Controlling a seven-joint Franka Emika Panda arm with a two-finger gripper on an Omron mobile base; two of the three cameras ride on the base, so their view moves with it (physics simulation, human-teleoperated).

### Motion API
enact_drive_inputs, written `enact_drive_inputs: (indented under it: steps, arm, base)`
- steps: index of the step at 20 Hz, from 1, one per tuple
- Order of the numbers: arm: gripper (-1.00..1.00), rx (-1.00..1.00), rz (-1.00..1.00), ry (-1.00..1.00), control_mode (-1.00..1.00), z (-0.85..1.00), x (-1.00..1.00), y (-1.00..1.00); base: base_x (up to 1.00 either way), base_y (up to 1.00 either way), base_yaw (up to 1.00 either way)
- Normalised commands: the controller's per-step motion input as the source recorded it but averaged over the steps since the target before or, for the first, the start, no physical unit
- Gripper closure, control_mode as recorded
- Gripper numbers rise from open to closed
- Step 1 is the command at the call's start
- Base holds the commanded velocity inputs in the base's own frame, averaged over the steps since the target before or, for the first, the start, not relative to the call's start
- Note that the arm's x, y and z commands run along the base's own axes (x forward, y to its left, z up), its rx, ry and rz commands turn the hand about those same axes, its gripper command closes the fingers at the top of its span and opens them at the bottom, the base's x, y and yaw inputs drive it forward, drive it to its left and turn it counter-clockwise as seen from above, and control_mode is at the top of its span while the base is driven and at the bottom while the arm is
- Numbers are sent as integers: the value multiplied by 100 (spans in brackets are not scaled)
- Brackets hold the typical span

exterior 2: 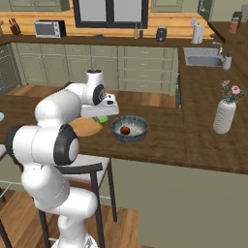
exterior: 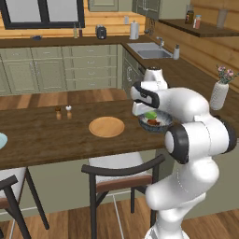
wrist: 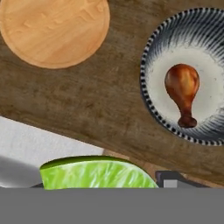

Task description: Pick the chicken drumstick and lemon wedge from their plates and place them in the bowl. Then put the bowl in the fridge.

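Pincer [wrist: 103, 186]: clenched on the lemon wedge [wrist: 98, 173] at the bottom of the hand view, raised above the surface [wrist: 87, 100].
Chicken drumstick [wrist: 183, 92]: lying inside the bowl [wrist: 151, 65], right side of the hand view, bone end pointing toward the frame's bottom.
Bowl position: centre of the right base view, on the surface, just beside the wooden plate [wrist: 52, 30].
Wooden plate: upper left of the hand view, bare.
Vase [exterior 2: 224, 115]: right side of the right base view, well apart from the bowl.
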Motion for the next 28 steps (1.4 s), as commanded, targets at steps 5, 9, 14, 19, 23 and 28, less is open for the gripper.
enact_drive_inputs:
  steps: [5, 9, 14, 19, 23, 28]
  arm:
    - [100, 0, 0, 0, -100, 4, 33, -94]
    - [100, 0, 0, 5, -100, 0, 69, -69]
    - [100, 0, 0, 5, -100, -12, 77, -14]
    - [100, 7, 0, 2, -100, -49, 26, -4]
    - [100, 5, 0, 1, -100, -55, 11, -5]
    - [100, 3, 0, 0, -100, -44, 13, -7]
  base:
    - [0, 0, 0]
    - [0, 0, 0]
    - [0, 0, 0]
    - [0, 0, 0]
    - [0, 0, 0]
    - [0, 0, 0]
